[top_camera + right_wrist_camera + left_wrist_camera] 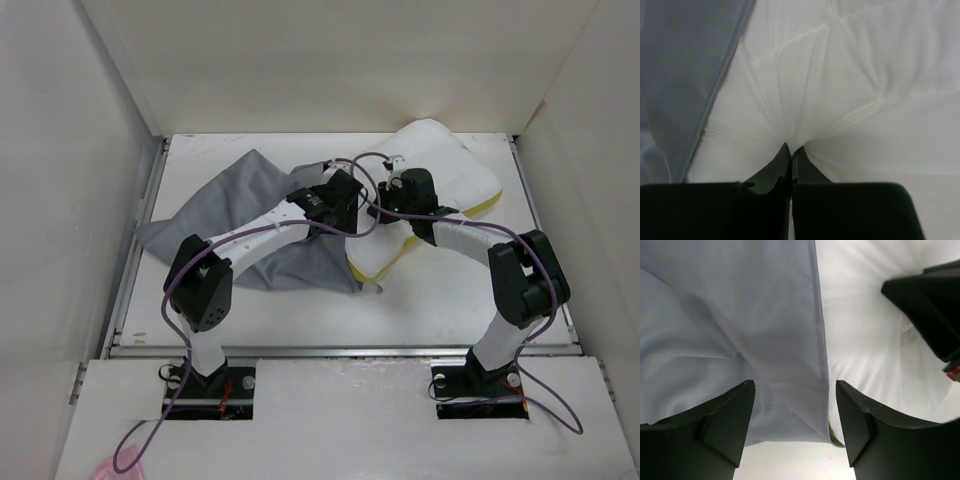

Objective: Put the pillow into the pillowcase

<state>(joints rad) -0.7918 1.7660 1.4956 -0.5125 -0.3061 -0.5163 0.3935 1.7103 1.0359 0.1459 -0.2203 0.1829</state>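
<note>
The white pillow with a yellow band lies at the back right of the table. The grey pillowcase lies to its left, its right edge over the pillow's near-left part. My left gripper is open above the pillowcase's hemmed edge, where it meets the pillow. My right gripper is shut on a pinch of the pillow's white fabric, with creases fanning out from the fingertips. The grey pillowcase edge shows left of it. In the top view both grippers meet over the pillow's left part.
The white table is boxed in by white walls at the left, back and right. The right gripper's black body shows at the upper right of the left wrist view, close to my left gripper.
</note>
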